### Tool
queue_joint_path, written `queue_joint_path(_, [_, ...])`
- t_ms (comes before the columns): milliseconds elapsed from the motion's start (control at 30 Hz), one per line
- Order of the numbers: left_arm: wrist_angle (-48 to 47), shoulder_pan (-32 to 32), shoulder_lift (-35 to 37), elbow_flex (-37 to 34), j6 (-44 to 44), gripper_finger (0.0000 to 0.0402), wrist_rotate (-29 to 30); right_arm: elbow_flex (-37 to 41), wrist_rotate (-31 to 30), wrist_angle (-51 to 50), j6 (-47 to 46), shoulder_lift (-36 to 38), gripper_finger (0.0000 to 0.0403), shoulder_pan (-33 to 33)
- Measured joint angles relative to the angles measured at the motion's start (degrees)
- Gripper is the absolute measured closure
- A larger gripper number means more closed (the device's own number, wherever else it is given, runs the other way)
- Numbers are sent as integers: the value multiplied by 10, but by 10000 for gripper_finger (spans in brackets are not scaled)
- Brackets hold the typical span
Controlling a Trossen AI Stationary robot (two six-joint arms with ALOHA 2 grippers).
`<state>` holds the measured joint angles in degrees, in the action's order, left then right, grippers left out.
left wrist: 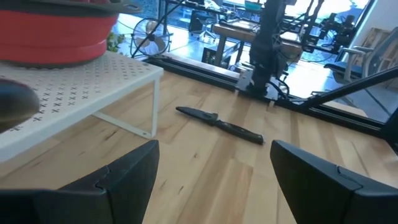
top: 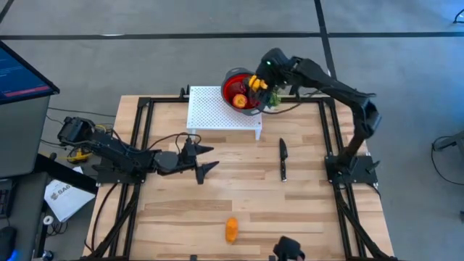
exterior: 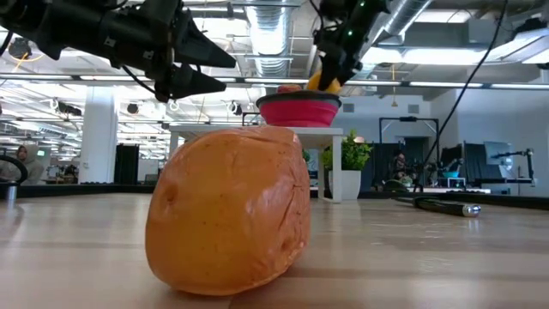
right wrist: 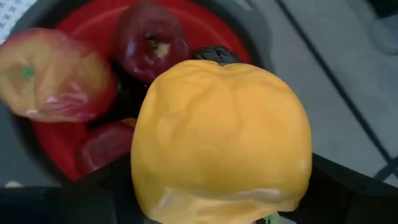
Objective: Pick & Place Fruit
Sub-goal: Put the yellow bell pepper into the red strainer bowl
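Note:
A red bowl with a grey rim [top: 233, 78] stands on the far right corner of a white perforated rack [top: 217, 110]. In it lie a dark red apple [right wrist: 149, 40], a red-and-yellow fruit [right wrist: 53, 74] and a maroon piece [right wrist: 106, 146]. My right gripper [top: 259, 85] hovers over the bowl, shut on the larger yellow fruit [right wrist: 221, 134]. One orange fruit [top: 231, 229] lies on the table near its near edge and fills the low view [exterior: 232, 210]. My left gripper [top: 206, 159] is open, raised over the table's left middle, touching nothing. My right gripper holds the yellow fruit [right wrist: 186, 186] pinched between its two fingers [right wrist: 354, 193], one on each side of the fruit's body. It comes from above, slanting in from the table's right. The fruit is lifted clear, just above the bowl's contents [exterior: 322, 81].
A slim black knife [top: 283, 159] lies on the table right of centre, also seen past the left fingers [left wrist: 221, 124]. The rack stands on thin legs at the far middle. Black frame rails run along both table sides. A dark object [top: 288, 249] sits at the near edge.

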<state>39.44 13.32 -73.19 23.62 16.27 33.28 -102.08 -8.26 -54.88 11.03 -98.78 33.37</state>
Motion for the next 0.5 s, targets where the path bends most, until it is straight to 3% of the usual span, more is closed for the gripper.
queue_joint_path(333, [0, -6, 0, 0, -20, 101, 0, -64, 27, -67, 27, -65, 104, 3])
queue_joint_path(500, [0, -6, 0, 0, -25, 101, 0, -64, 46, -69, 31, -65, 74, 1])
